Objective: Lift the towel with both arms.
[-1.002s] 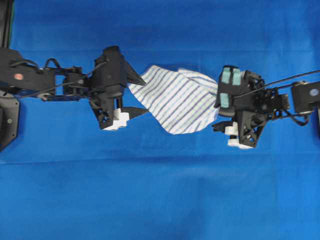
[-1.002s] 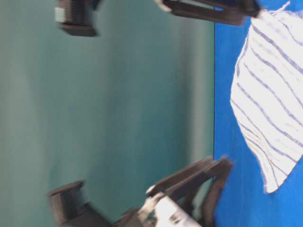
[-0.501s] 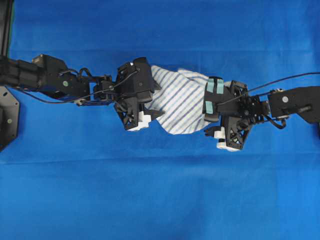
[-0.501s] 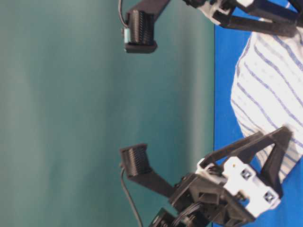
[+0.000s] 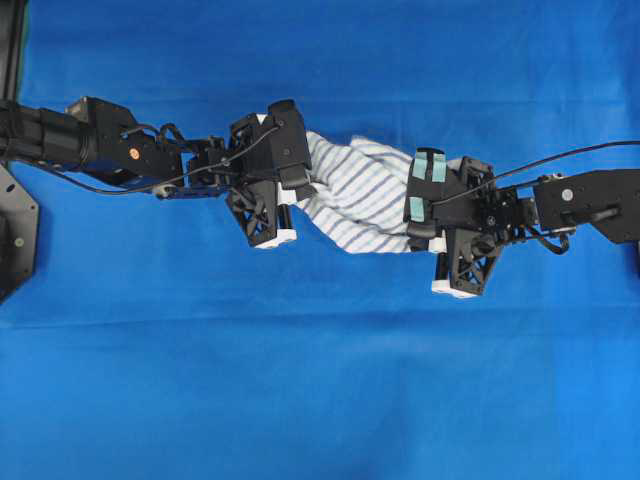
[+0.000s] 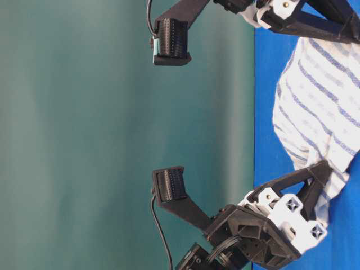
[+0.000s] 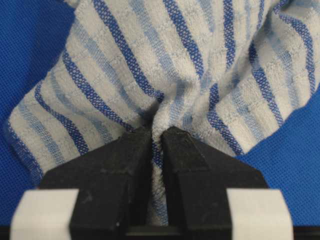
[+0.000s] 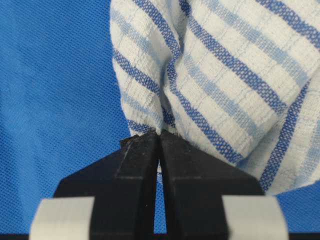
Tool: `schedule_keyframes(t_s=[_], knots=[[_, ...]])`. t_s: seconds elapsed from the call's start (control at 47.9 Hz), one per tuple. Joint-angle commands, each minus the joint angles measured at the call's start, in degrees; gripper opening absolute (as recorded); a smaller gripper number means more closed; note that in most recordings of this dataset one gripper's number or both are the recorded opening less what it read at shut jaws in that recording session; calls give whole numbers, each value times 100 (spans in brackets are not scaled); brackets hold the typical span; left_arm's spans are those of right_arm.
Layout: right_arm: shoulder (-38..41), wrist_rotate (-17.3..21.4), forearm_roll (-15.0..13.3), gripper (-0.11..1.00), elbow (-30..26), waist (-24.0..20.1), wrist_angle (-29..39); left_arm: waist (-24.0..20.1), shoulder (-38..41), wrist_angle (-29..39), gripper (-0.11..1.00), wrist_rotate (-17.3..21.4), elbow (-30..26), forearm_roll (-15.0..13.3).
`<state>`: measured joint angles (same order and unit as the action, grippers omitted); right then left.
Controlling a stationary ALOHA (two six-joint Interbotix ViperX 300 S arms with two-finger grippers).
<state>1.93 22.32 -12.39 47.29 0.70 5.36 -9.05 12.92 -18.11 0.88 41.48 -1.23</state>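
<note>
Two pincers (image 6: 322, 169) (image 6: 343, 31) pinch the bunched towel (image 6: 320, 107).

white towel (image 5: 355, 195) with blue and pale stripes, blue tablecloth (image 5: 320, 390), black claws

The towel (image 7: 200, 75) is a soft woven cloth with a coarse, nubbly weave, matt white with blue stripes. The table cover (image 8: 55, 90) is a matt blue fabric with a fine mesh-like texture. The left gripper (image 7: 157, 137) and right gripper (image 8: 159, 139) look like grainy matt black plastic, with smooth white plastic blocks (image 7: 45, 212) behind.
</note>
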Motion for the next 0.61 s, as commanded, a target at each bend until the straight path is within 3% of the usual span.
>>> schedule_keyframes(t_s=[0.0,0.313,0.585], knots=[[-105,-9,-9,1,-26,18,-79,-26,-97,-18,3,9,-88,-9],[-765,35,26,1,-176,18,18,-18,-1046,659,3,-62,-105,-9],[-1784,-35,0,1,-677,18,993,44,-2461,1986,3,-79,-352,-9]])
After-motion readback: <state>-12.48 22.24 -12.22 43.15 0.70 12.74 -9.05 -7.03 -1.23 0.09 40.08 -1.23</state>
